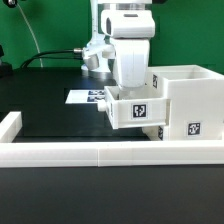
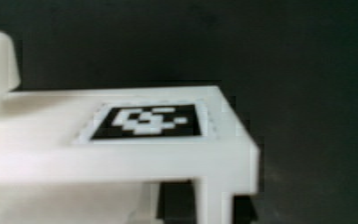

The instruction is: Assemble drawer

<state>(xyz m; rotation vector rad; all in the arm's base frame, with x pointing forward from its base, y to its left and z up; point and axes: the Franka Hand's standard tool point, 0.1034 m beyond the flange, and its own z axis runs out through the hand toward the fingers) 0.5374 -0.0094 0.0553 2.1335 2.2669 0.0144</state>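
From where I stand, the gripper (image 1: pixel 133 88) comes down from above onto a small white tray (image 1: pixel 137 108), but its fingers are hidden behind the tray wall and the arm body, so I cannot tell how wide they are or if they really clamp the tray. The tray is a drawer sticking out of the big white housing (image 1: pixel 188 100), on the side of the exterior view's left. The housing sits at the right of the black table (image 1: pixel 50 105), against the long white rail (image 1: pixel 100 152) that runs along the front edge.

The exterior view shows one square tag on the tray front, facing the camera, and another low on the housing. Behind the tray, the marker board (image 1: pixel 84 97) lies flat on the table. The wrist view shows none of this; there I see only a white surface of the tray (image 2: pixel 114 150) with a tag facing up to the camera, over the dark table, very blurred.

The tray's tagged face points towards the rail. Its long axis I cannot tell.
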